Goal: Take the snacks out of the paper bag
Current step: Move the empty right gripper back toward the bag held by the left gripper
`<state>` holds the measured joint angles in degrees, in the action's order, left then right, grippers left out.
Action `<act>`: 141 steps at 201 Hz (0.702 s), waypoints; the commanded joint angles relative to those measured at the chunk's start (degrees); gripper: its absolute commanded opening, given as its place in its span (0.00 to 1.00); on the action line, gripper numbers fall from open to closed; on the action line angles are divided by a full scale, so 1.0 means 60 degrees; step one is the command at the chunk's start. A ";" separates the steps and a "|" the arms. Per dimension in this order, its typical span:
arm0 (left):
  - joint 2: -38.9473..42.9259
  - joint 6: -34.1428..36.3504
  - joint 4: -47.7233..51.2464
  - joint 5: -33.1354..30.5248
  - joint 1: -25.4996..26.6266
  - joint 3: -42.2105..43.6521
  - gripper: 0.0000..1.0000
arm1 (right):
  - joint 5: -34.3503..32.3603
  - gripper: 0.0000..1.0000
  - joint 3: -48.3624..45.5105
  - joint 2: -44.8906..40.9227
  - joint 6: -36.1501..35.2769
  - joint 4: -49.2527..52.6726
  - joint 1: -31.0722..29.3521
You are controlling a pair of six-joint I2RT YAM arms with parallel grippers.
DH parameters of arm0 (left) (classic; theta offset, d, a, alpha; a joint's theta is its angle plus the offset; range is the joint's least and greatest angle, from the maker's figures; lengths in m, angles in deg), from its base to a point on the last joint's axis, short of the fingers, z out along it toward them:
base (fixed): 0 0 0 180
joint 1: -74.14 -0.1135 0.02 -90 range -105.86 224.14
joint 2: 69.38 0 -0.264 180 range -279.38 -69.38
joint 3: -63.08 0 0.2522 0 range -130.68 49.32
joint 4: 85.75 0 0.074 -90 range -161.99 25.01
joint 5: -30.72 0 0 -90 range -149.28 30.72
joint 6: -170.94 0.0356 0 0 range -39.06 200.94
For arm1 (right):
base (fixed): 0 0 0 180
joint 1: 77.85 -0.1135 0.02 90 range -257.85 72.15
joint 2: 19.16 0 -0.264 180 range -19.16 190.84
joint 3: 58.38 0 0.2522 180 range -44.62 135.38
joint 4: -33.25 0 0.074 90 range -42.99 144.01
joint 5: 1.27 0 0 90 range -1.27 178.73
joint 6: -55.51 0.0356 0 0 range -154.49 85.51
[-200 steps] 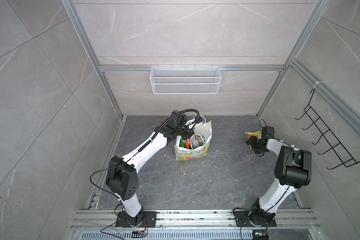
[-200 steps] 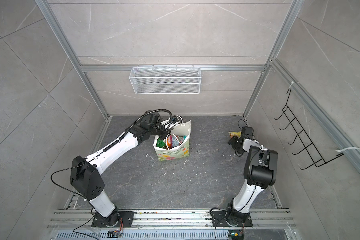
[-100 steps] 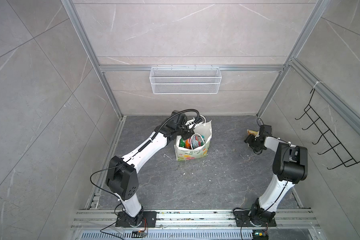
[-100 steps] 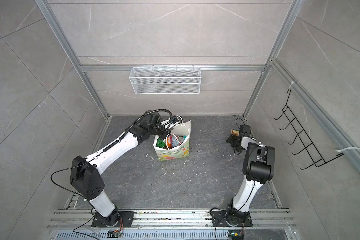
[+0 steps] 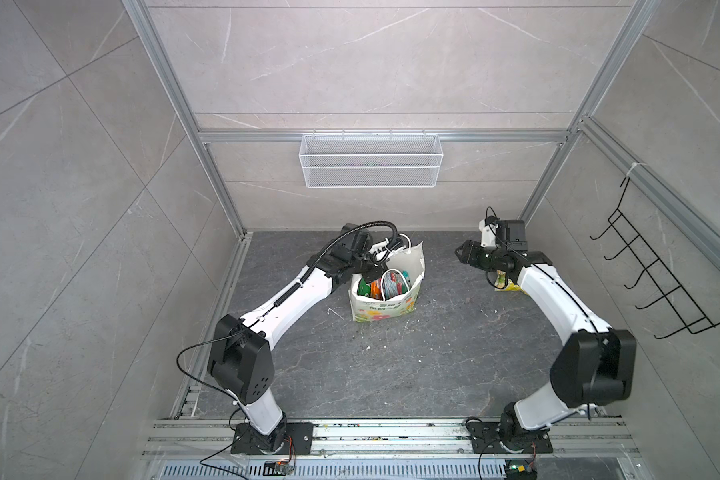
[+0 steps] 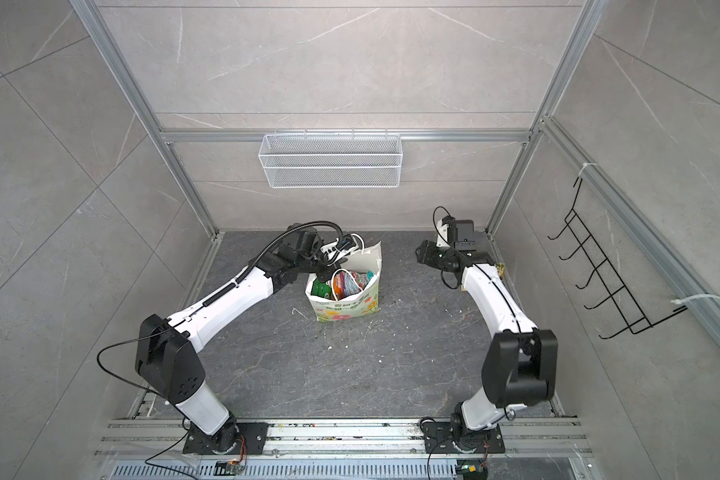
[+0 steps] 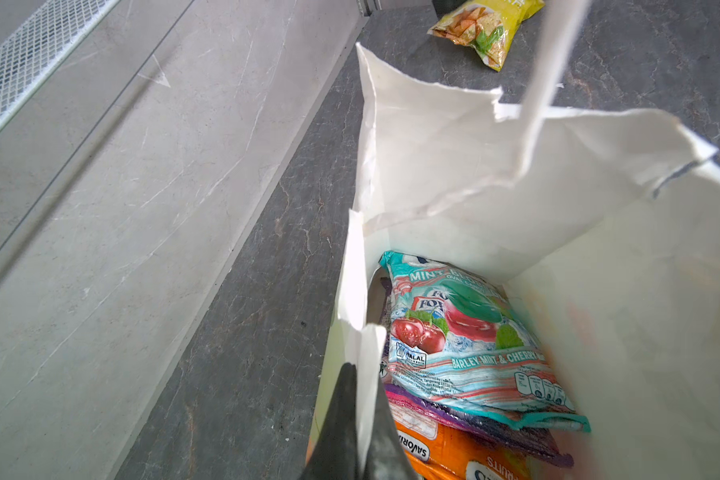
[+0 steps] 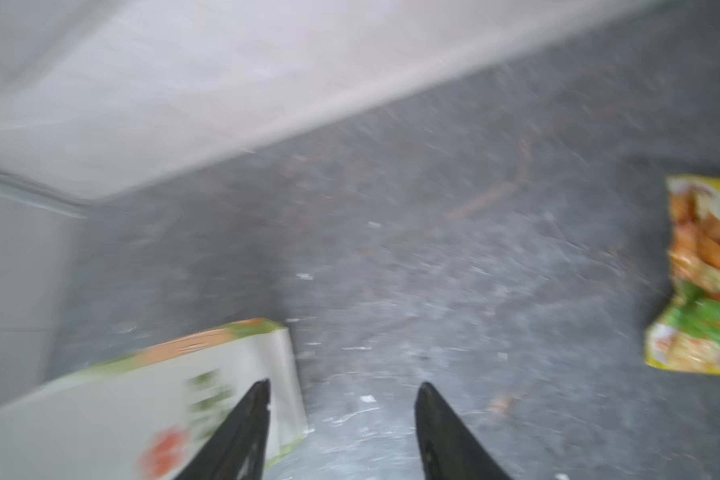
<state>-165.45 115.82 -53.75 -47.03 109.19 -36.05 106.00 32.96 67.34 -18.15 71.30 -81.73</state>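
Left pincer [image 7: 362, 384]: I see it pinching the paper bag [image 5: 385, 309] rim.
Right pincer [image 8: 344, 384]: spread, apart from the paper bag.
Chip bag [image 8: 703, 274]: on the surface, beyond it.

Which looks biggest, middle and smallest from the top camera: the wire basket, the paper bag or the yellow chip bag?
1. The wire basket: largest, though it hangs higher, maybe nearer the camera.
2. The paper bag: middle.
3. The yellow chip bag: smallest, but only a bit of it shows.
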 commanded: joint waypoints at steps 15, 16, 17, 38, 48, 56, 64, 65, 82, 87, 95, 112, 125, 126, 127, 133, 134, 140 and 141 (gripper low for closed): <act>0.0893 -0.0246 0.0118 0.1024 0.0080 -0.0054 0.00 | 0.2140 0.44 -0.0119 -0.1115 -0.1344 0.0449 -0.0961; 0.0909 -0.0246 0.0114 0.1051 0.0071 -0.0047 0.00 | 0.2179 0.43 -0.0123 -0.1145 -0.1360 0.0456 -0.0992; 0.0924 -0.0246 0.0112 0.1065 0.0074 -0.0044 0.00 | 0.2198 0.43 -0.0133 -0.1159 -0.1382 0.0467 -0.1015; 0.1094 -0.0246 0.0137 0.1141 0.0079 -0.0009 0.00 | 0.2050 0.39 -0.0874 -0.1588 -0.1502 0.0487 -0.1587; 0.1114 -0.0233 0.0262 0.1145 0.0096 -0.0062 0.00 | 0.1998 0.35 -0.1494 -0.1857 -0.1440 0.0293 -0.1707; 0.1150 -0.0206 0.0340 0.1126 0.0115 -0.0044 0.00 | 0.1921 0.33 -0.1987 -0.2054 -0.1411 0.0236 -0.1779; 0.1184 -0.0187 0.0377 0.1085 0.0120 0.0017 0.00 | 0.1570 0.31 -0.2435 -0.2246 -0.1247 0.0319 -0.1846; 0.1186 -0.0187 0.0382 0.1081 0.0128 0.0025 0.00 | 0.1513 0.31 -0.2483 -0.2274 -0.1216 0.0325 -0.1845; 0.1257 -0.0172 0.0562 0.0924 0.0166 0.0035 0.00 | 0.0816 0.25 -0.3488 -0.2707 -0.0679 0.0393 -0.1867; 0.1286 -0.0187 0.0640 0.0904 0.0186 0.0019 0.00 | 0.0576 0.24 -0.3735 -0.2824 -0.0514 0.0485 -0.1858; 0.1344 -0.0213 0.0737 0.0886 0.0207 0.0051 0.00 | 0.0239 0.22 -0.4149 -0.3017 -0.0167 0.0537 -0.1862; 0.1491 -0.0256 0.0612 0.0884 0.0265 0.0307 0.00 | 0.0561 0.21 -0.5234 -0.3227 0.0488 -0.0046 -0.1884; 0.1503 -0.0323 0.0571 0.0852 0.0307 0.0370 0.00 | 0.0712 0.21 -0.5913 -0.3041 0.1065 -0.0618 -0.2056; 0.1499 -0.0329 0.0575 0.0841 0.0309 0.0362 0.00 | 0.0718 0.20 -0.5957 -0.3016 0.1097 -0.0664 -0.2074; 0.1497 -0.0338 0.0576 0.0835 0.0310 0.0366 0.00 | 0.0721 0.20 -0.6016 -0.2989 0.1143 -0.0745 -0.2105; 0.1495 -0.0385 0.0610 0.0795 0.0347 0.0356 0.00 | 0.0738 0.20 -0.6287 -0.2813 0.1346 -0.1132 -0.2295; 0.1495 -0.0389 0.0609 0.0797 0.0351 0.0355 0.00 | 0.0723 0.20 -0.6313 -0.2785 0.1377 -0.1192 -0.2318; 0.1495 -0.0406 0.0621 0.0787 0.0376 0.0368 0.00 | 0.0699 0.20 -0.6516 -0.2579 0.1627 -0.1595 -0.2530; 0.1503 -0.0399 0.0622 0.0786 0.0380 0.0369 0.00 | 0.0697 0.20 -0.6530 -0.2528 0.1656 -0.1658 -0.2560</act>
<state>-159.31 115.21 -49.71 -43.12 110.72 -33.62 110.73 -1.29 49.27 -15.85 70.02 -93.71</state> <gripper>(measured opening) 0.047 0.203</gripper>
